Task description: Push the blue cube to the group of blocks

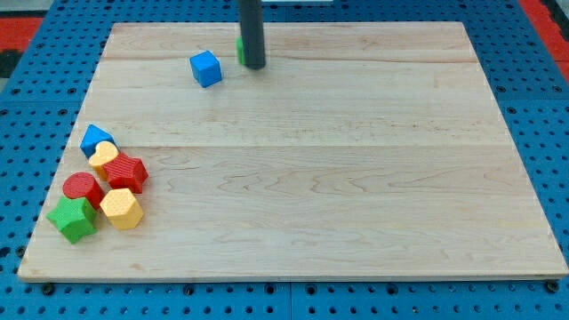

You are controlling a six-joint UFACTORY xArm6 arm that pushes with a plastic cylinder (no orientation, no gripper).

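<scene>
The blue cube (205, 68) sits near the view's top, left of centre, on the wooden board (356, 178). My tip (254, 66) stands just to the cube's right, a small gap apart. A green block (240, 50) is mostly hidden behind the rod. The group of blocks lies at the view's lower left: a blue block (96, 139), a yellow block (104, 157), a red star-like block (127, 171), a red cylinder (82, 188), a yellow hexagonal block (122, 208) and a green star-like block (73, 218).
The board lies on a blue pegboard surface (36, 89) that surrounds it on all sides. A red area (547, 18) shows at the view's top right corner.
</scene>
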